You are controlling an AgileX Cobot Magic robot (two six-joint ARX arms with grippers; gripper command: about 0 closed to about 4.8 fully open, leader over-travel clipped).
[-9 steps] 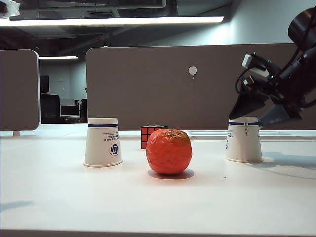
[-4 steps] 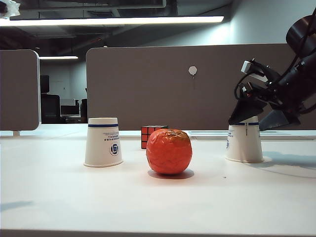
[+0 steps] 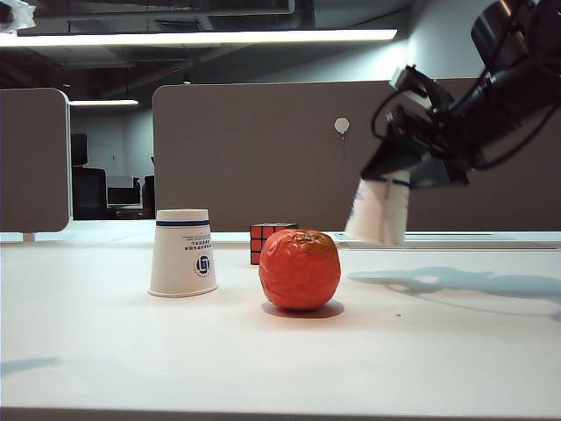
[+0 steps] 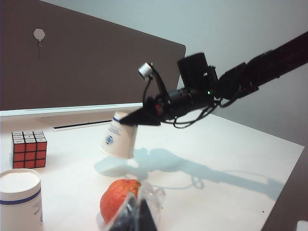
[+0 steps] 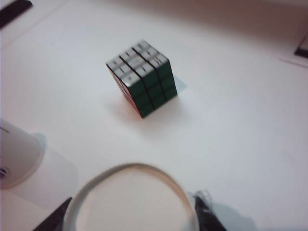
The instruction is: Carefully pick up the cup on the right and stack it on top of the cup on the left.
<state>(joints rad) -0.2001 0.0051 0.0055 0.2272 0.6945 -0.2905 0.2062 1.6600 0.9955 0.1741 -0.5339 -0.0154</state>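
Note:
The right-hand cup (image 3: pixel 379 210), white paper with a blue band and upside down, hangs tilted above the table, and my right gripper (image 3: pixel 388 178) is shut on its base. In the right wrist view the cup's round base (image 5: pixel 130 202) fills the gap between the two dark fingers (image 5: pixel 210 220). The left-hand cup (image 3: pixel 182 253) stands upside down on the table at the left, also seen in the left wrist view (image 4: pixel 19 199). That view shows the held cup (image 4: pixel 120 139) in the air too. My left gripper (image 4: pixel 137 217) is raised well above the table, its fingers together and empty, away from both cups.
A red wrinkled fruit (image 3: pixel 300 269) lies between the two cups' places, near the front. A Rubik's cube (image 3: pixel 267 239) stands behind it, below the right wrist camera (image 5: pixel 142 77). Grey partition panels (image 3: pixel 263 149) close off the back of the white table (image 3: pixel 280 360).
My right gripper closed on the right cup's top, lifted it off the table and carried it left and up, tilting it. The left cup, fruit and cube stayed put.

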